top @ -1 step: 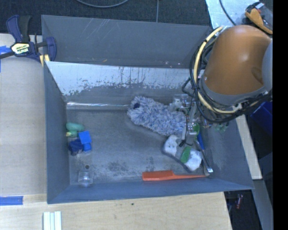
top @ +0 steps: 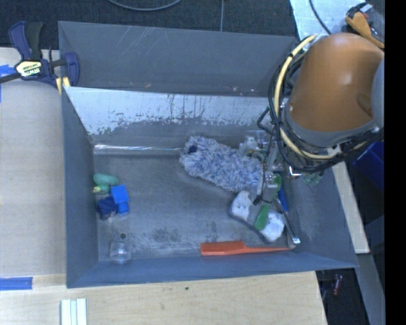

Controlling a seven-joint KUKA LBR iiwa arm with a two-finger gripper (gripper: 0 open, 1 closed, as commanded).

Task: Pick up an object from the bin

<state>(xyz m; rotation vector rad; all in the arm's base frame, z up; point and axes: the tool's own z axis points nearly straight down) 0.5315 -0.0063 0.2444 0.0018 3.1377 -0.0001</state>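
Looking down at my feed, the trick for this step is a clean grab on just one thing, because the gripper [top: 267, 181] sits right where several things crowd together. I'd keep any descent straight, line up across the narrow side of whatever is directly underneath, and avoid snagging two items at once. Honestly I can't tell if the gripper is released or clenched; the orange wrist cover [top: 335, 80] and cable loops [top: 279, 107] hide too much of it.

Closest candidate is the shaggy blue-and-white mop-like cloth [top: 216, 164], whose end looks to touch the gripper on the side away from the arm. Just past the gripper, toward the near wall of the bin [top: 78, 195], lies a small white lump [top: 241, 207] with a green piece [top: 262, 217] bunched up beside it. Beyond those, along that wall, is a flat orange-red stick [top: 240, 249]. Way off across the bin from the gripper are a blue block [top: 120, 198], a green thing [top: 106, 179] and a clear little cup [top: 120, 251]. The cloth looks soft, so I'd judge it the forgiving pick.
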